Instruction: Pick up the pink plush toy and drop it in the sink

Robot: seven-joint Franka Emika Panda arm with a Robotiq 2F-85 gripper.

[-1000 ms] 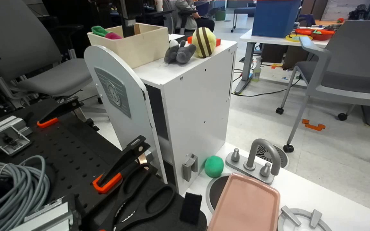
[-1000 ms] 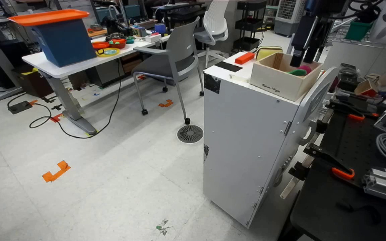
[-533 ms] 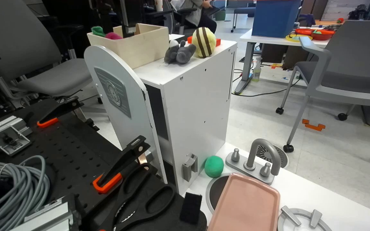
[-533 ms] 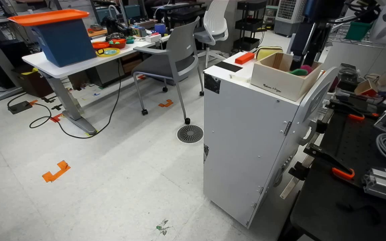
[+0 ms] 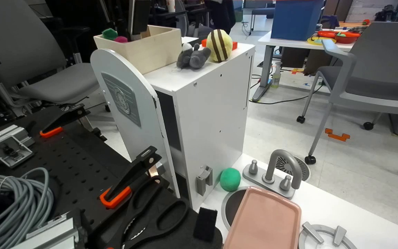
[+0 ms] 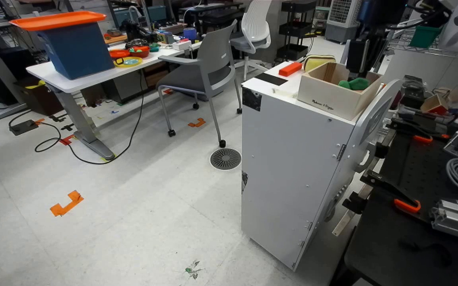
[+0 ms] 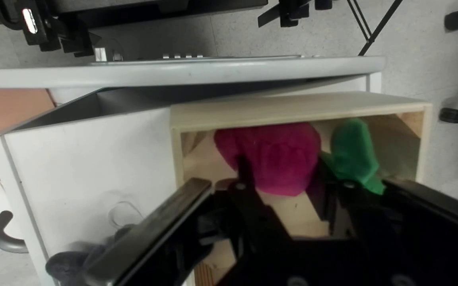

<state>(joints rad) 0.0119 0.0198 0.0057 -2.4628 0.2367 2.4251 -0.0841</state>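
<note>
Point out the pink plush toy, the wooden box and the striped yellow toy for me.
Pink plush toy (image 7: 278, 159): wrist view, middle of its pink body.
Wooden box (image 6: 327, 96): in an exterior view, outer face of its lettered wall.
Striped yellow toy (image 5: 219, 45): in an exterior view, its rounded side.

White cabinet top (image 5: 168, 79): bearing surface
Wooden box (image 5: 154, 52): open side up
Dark grey plush (image 5: 195, 58): near box
Striped plush (image 5: 219, 45): right of box in an exterior view
Orange block (image 6: 290, 69): near box, apart
</note>
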